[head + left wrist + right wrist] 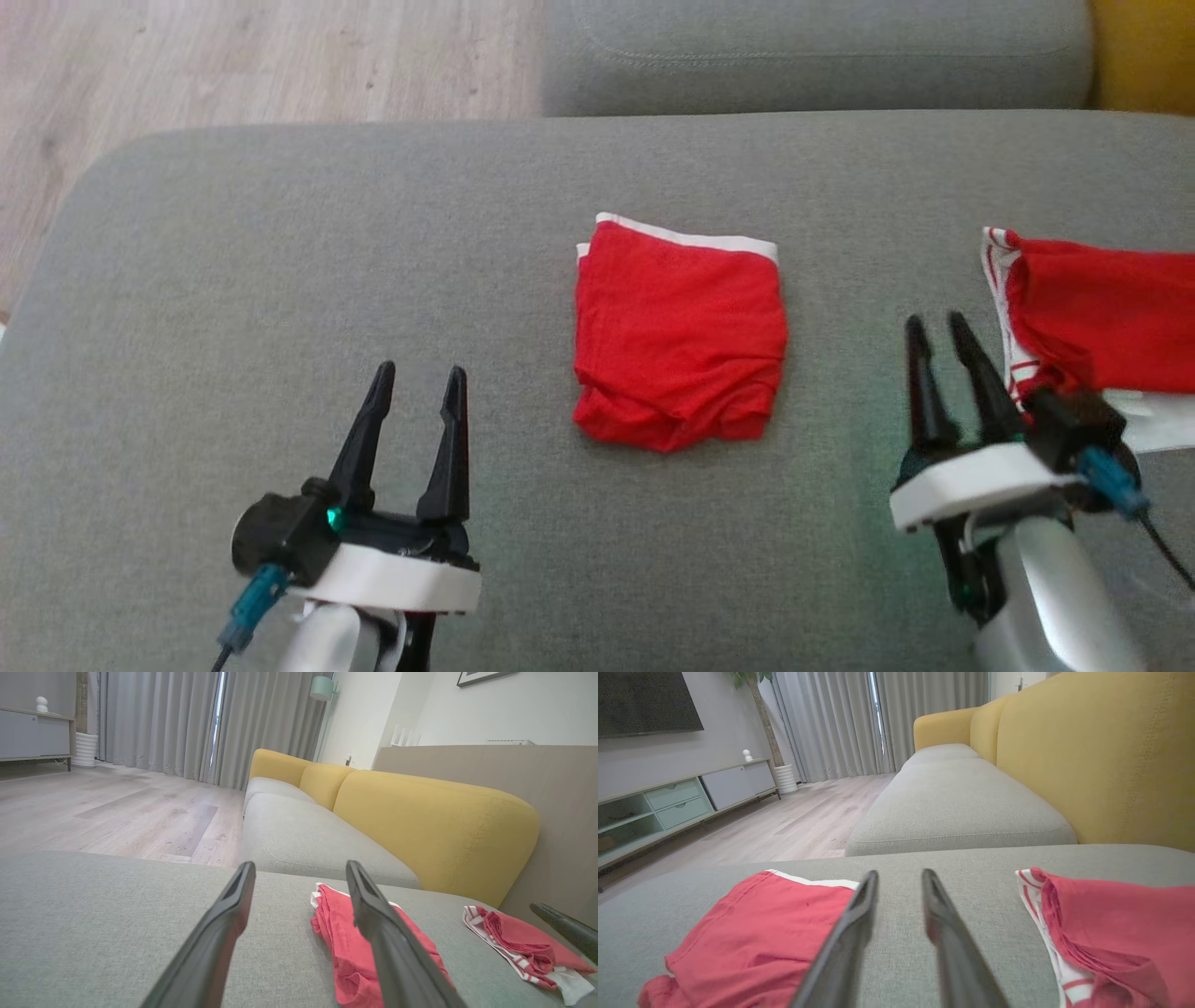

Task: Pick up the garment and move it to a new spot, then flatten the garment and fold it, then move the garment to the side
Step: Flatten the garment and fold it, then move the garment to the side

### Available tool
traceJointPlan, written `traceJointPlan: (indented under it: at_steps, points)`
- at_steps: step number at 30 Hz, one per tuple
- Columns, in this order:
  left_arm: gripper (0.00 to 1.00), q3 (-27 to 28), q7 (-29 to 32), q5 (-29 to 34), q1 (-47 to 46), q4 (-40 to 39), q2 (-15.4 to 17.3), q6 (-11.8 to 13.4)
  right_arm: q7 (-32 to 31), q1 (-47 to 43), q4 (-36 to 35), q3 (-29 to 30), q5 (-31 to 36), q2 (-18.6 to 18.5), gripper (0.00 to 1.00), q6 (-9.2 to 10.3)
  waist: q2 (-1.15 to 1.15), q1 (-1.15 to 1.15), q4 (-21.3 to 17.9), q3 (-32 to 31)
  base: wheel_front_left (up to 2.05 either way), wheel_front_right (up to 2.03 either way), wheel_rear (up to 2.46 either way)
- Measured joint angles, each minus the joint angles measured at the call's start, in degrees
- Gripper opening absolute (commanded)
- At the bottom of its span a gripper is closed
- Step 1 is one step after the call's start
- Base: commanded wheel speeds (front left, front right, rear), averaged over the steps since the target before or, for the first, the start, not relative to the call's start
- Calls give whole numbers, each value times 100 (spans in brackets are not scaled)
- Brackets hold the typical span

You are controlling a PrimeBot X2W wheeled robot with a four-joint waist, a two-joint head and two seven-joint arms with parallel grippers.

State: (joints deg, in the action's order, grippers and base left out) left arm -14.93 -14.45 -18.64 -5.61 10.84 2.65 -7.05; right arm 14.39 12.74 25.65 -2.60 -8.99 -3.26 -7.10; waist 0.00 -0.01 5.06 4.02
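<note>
The red shorts (680, 336) lie about midway between the left and right edges of the grey sofa cushion (280, 280). They are folded into a compact near-square, with the white waistband turned toward the far edge and the bunched, doubled hem toward the robot. That tidy shape suggests flattening and folding are essentially finished, leaving only the move to the side. Neither claw touches the cloth. The left claw (420, 371) hovers over bare cushion nearer the robot and to the left of the shorts, its fingers spread wide with nothing between them, probably parked clear so it cannot snag the fold. The right claw (936, 320) sits between the shorts and a second red garment with striped trim (1102, 313). Its fingers stand a little apart and empty, and the right wrist view shows plain grey fabric in the gap. The second garment lies toward the cushion's right side, looser and less square, running past the edge of the head view. It looks like a piece already set aside, which would mark the right side as the likely place for the shorts too. For that, the right claw seems better placed. It would need to pinch all layers at the near right corner, since gripping only the top layer would likely pull the fold open as the shorts slide.
</note>
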Motion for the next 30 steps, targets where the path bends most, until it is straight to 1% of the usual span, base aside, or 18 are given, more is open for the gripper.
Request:
traceJointPlan:
  at_steps: [3, 7, 21, 30]
  points:
    - [100, 2, 0, 5, 46, 4, 1, 0, 1, -289, -203, 41, -18, 24, 100, 0, 0, 0, -65, -59, 0, 0, 0]
    - [100, 5, 0, 7, 47, 5, 1, -1, 1, -545, -275, 108, -62, 33, 100, 0, 0, 0, -102, -108, 0, 0, 0]
    - [100, -12, 0, 55, 149, -13, 2, -2, 1, -552, -330, 210, -52, 48, 100, 0, 0, 1, -51, -121, 0, 0, 0]
    - [100, -78, 0, 66, 134, -11, 2, -5, -70, -475, -316, 167, -52, 48, 100, 0, 0, 1, 140, -32, 0, 0, 0]
